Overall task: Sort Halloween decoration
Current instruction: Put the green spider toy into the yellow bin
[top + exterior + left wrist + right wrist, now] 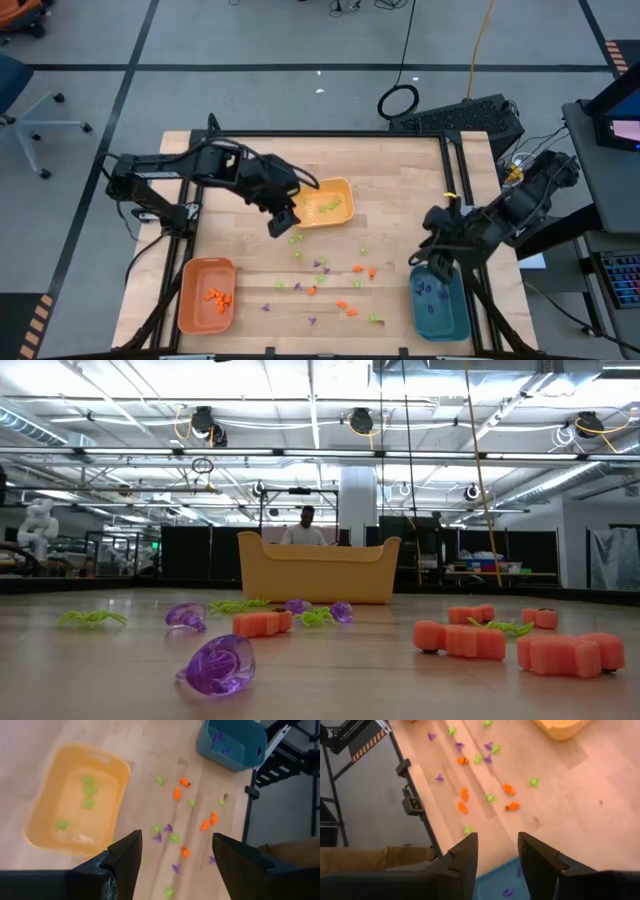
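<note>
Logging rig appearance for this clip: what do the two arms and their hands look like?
Both arms are dark, jointed and matte, with black cables along the links. The left hand ends in two broad, dark, wedge-shaped fingers; the right hand has matching dark fingers. No markings are readable.

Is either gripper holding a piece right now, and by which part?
Neither: the left gripper and right gripper both show open, empty fingers.

Table: a pale wooden table [400, 240] stood on grey floor.
Trays: a yellow tray [345, 190] lay near the middle, an orange tray [190, 300] at one front corner, a teal tray [455, 315] at the other.
Background: a person [306, 528] stood behind the yellow tray in the low view.
Floor: a black cable loop [399, 101] lay beyond the table.
</note>
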Controlling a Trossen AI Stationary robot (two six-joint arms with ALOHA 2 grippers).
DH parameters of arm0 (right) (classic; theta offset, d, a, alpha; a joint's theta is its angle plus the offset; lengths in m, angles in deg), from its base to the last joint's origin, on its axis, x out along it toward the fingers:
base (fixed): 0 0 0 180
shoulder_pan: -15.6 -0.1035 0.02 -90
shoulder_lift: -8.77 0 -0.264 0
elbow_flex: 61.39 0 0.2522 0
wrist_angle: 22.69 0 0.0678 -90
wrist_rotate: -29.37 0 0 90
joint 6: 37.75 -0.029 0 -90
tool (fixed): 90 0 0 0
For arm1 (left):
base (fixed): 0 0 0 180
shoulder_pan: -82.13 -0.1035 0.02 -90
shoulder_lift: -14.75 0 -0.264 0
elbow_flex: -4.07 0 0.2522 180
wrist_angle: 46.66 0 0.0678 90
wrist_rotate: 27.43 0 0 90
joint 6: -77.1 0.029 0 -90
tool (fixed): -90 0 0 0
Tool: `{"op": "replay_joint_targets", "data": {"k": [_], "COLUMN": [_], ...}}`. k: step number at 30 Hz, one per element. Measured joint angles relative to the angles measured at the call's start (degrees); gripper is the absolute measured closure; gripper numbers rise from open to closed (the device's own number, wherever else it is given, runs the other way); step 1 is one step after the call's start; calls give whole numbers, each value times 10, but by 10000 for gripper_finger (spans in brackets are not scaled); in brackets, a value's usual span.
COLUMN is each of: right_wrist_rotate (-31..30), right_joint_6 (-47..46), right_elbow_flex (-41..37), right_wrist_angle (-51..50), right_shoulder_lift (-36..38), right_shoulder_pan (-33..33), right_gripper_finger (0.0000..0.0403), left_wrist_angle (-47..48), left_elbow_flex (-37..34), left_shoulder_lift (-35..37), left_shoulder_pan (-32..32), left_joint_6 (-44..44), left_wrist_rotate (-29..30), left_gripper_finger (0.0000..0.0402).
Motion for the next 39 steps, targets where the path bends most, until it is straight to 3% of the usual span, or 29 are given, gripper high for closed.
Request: {"op": "replay_joint_targets", "data": {"k": [12,19,24,32,39], "right_wrist_rotate": [6,31,-7,-13,-13], "right_joint_6": [189,195,199,206,137], "right_elbow_flex": [0,0,0,0,0], "right_wrist_angle": [-1,0,18,51,57], "right_shoulder_lift": [-5,-5,-4,-5,-5], "right_shoulder_pan": [86,94,94,94,94], "right_gripper_finger": [277,277,277,277,277], "left_wrist_angle": [6,64,35,-61,-76], "left_elbow_flex": [0,0,-28,-162,-254], "left_shoulder_lift": [-68,-118,-130,-131,-131], "left_shoulder_pan": [107,177,212,237,219], "left_joint_6": [-150,-190,-174,-237,-418], "left_wrist_rotate": [29,75,97,38,-32], "left_gripper_finger": [159,159,159,159,159]}}
